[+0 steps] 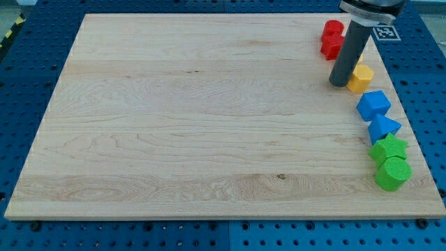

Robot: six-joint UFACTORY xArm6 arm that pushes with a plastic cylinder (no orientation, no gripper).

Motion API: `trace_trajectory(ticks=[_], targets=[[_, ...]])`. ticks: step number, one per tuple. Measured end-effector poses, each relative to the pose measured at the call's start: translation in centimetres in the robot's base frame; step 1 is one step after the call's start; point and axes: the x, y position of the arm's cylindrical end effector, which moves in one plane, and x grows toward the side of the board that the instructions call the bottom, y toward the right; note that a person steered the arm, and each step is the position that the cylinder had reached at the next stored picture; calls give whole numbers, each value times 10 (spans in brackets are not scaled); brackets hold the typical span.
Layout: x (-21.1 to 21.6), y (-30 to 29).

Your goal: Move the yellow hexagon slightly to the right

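The yellow hexagon (362, 77) lies near the right edge of the wooden board (209, 118), in the upper right of the view. My tip (339, 84) stands on the board right at the hexagon's left side, touching it or nearly so. The dark rod rises from there toward the view's top and hides part of the red blocks.
Two red blocks (332, 39) sit just above the hexagon. Below it, along the right edge, lie a blue block (374, 104), a blue triangular block (383, 128), a green star-like block (389, 149) and a green cylinder (392, 173).
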Motion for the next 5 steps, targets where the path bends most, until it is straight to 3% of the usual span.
trace_trajectory(ticks=[1, 4, 5], targets=[[7, -8], [99, -82], [101, -94]])
